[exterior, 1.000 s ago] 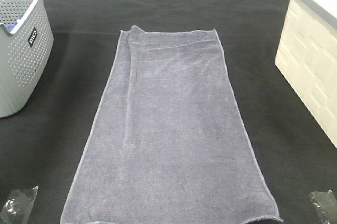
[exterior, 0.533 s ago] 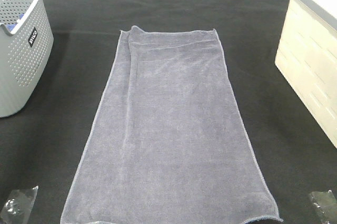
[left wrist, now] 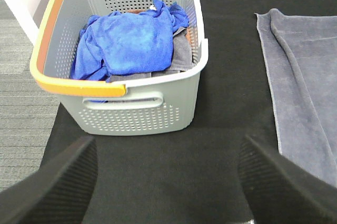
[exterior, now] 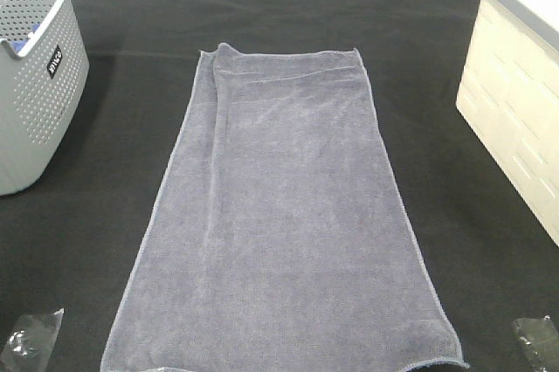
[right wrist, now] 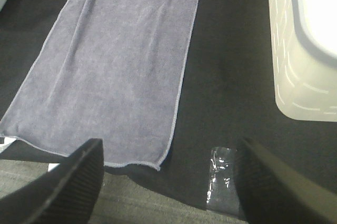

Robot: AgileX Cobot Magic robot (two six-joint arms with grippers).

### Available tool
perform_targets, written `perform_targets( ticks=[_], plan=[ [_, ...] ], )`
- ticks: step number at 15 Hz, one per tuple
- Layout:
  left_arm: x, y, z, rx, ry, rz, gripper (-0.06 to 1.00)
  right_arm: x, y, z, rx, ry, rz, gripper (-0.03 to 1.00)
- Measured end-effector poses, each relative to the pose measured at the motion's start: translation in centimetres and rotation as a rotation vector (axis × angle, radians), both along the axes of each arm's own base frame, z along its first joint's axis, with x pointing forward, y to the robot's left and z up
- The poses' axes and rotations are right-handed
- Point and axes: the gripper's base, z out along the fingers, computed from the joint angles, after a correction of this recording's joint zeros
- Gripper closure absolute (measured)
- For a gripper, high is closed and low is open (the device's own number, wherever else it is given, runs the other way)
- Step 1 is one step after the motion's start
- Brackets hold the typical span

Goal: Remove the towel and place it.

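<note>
Greyish-lavender, the towel [exterior: 279, 223] lies spread flat down the middle of the black surface [exterior: 279, 5], its long side running near to far. A grey basket [exterior: 31, 84] stands far left, a cream bin [exterior: 515, 119] far right. Left end effector [left wrist: 168, 187] and right end effector [right wrist: 168, 182] both gape, released, grasping nothing.

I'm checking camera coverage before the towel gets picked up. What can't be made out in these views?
- Towel: exterior high view, near hem partly cut by the bottom edge.
- Grey basket: cropped at the left edge; in the left wrist view, the blue cloth hides what lies beneath.
- Cream bin: cropped in both views; inside unseen.
</note>
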Motion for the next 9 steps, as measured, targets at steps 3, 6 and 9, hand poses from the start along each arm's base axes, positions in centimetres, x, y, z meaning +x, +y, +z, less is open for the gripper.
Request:
perform_targets(
  ticks=[3, 6, 9],
  plan=[
    [-3.1, 0.5, -2.2, -0.004, 0.022, 0.013, 0.24, -3.2, -0.1, -2.1, -0.019, -0.095, 0.019, 0.28],
    [-5.6, 0.9, -4.5, -0.006, -0.002, 0.015, 0.24, -5.1, -0.1, -4.1, -0.024, -0.155, 0.023, 0.28],
    [-7.9, 1.3, -6.2, 0.001, -0.020, 0.012, 0.24, -5.6, -0.1, -6.0, -0.025, -0.160, 0.023, 0.28]
  ],
)
